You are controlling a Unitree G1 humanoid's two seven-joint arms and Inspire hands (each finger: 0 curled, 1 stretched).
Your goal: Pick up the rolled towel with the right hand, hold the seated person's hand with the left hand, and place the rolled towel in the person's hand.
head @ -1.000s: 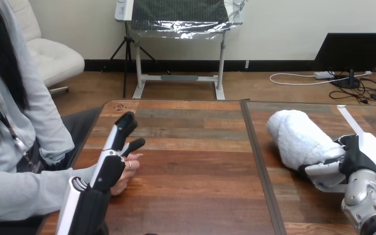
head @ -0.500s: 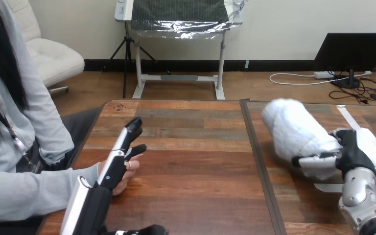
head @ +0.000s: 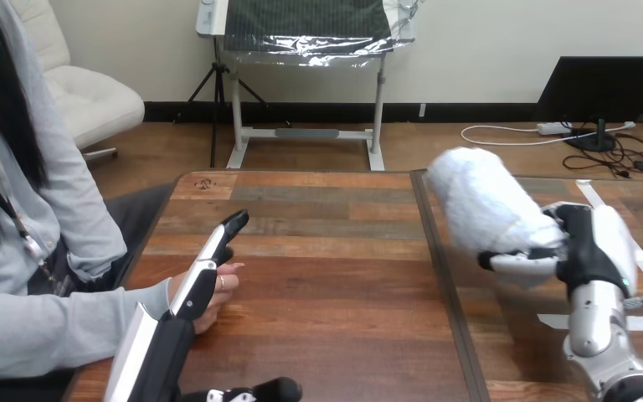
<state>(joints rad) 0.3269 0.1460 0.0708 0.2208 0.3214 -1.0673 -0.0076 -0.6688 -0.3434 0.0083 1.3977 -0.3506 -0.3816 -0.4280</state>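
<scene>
The brown wood-plank table [head: 318, 276] runs across the head view, with a dark seam dividing its left part from its right. Over the right part, the robot's right hand [head: 582, 251] has its fingers and thumb wrapped round the near end of the white, fluffy rolled towel [head: 477, 201]. The towel is held clear of the boards, its free end tilted up and towards the seam. At the left edge of the table the person's hand [head: 220, 287] rests on the wood with its fingers loosely curled. The robot's left hand [head: 205, 268] lies over it with straight fingers pointing away from the robot. Nothing is curled round the person's hand, and I cannot tell whether the two are touching. By my reading the pickup is done and the carry is under way, while the hold on the person's hand is not yet made. The next move calls for the left hand to close gently round the person's hand and for the towel to cross the seam leftwards. Compared with a second ago, the towel has come up off the table and shifted left, and the left hand's fingers have sunk lower and flatter over the person's hand.
</scene>
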